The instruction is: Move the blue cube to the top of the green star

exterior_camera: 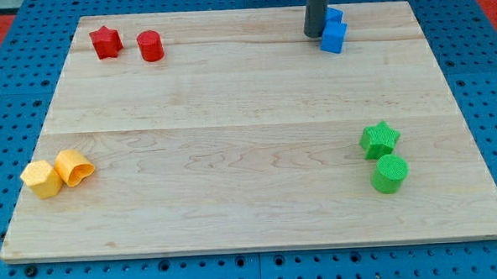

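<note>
Two blue blocks sit together at the view's top right: the lower one point(333, 38) looks like a cube, and the one behind it point(336, 17) is partly hidden by the rod, so its shape is unclear. My tip point(314, 35) is at the left side of the blue blocks, touching or nearly touching them. The green star point(379, 139) lies at the view's right, well below the blue blocks.
A green cylinder point(389, 174) sits just below the green star. A red star point(106, 42) and a red cylinder point(150, 45) are at the top left. Two yellow blocks point(42, 178) point(73, 167) lie at the bottom left. The wooden board point(231, 115) lies on a blue pegboard.
</note>
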